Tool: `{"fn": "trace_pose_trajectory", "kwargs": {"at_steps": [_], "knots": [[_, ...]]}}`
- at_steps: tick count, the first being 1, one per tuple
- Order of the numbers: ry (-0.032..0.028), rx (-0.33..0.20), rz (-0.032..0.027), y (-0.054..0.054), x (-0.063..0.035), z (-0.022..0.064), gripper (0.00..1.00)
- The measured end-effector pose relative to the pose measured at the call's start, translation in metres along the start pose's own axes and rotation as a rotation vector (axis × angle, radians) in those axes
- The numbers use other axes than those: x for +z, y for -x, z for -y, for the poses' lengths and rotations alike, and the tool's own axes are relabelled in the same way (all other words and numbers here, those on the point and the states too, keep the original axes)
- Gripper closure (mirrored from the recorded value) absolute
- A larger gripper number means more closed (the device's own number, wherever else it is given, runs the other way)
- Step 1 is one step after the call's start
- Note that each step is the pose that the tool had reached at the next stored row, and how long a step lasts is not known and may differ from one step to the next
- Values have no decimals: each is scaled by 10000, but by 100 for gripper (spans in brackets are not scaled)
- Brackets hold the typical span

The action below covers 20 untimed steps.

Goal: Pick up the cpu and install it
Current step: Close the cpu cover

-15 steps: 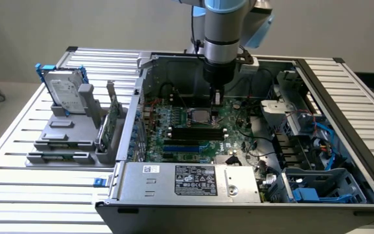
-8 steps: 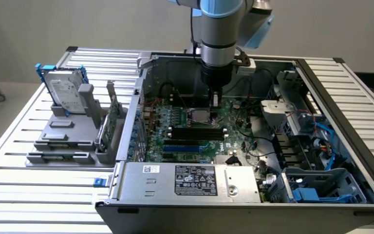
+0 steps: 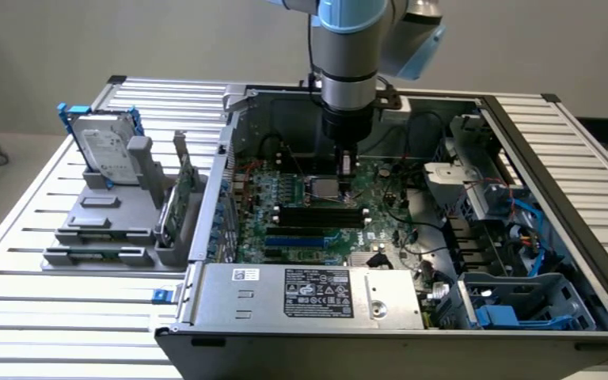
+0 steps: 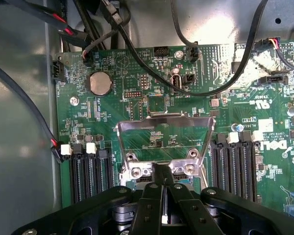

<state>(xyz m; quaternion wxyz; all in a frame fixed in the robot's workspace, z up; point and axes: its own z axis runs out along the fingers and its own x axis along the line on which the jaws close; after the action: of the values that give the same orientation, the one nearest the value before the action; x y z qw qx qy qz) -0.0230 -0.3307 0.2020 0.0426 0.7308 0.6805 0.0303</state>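
hovering over the socket [image 4: 161, 169], the hand [image 4: 162, 183] has its fingers pressed together; no cpu sits between them. past it the wrist view shows the raised socket frame [image 4: 164, 120], then a coin cell [image 4: 100, 83]. the exterior view shows a hard drive [image 3: 104, 146] on the desk [image 3: 29, 237].

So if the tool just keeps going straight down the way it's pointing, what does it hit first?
Most likely the CPU socket on the motherboard: the tool hangs right over the socket's metal frame. Its height above it is hard to judge.
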Motion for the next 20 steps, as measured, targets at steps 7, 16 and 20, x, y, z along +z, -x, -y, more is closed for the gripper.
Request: {"fn": "trace_pose_trajectory", "kwargs": {"at_steps": [7,16,20], "knots": [[44,-6,-4,2,0,22,89],[60,-9,-6,9,1,24,89],[60,-29,-7,14,1,24,89]]}}
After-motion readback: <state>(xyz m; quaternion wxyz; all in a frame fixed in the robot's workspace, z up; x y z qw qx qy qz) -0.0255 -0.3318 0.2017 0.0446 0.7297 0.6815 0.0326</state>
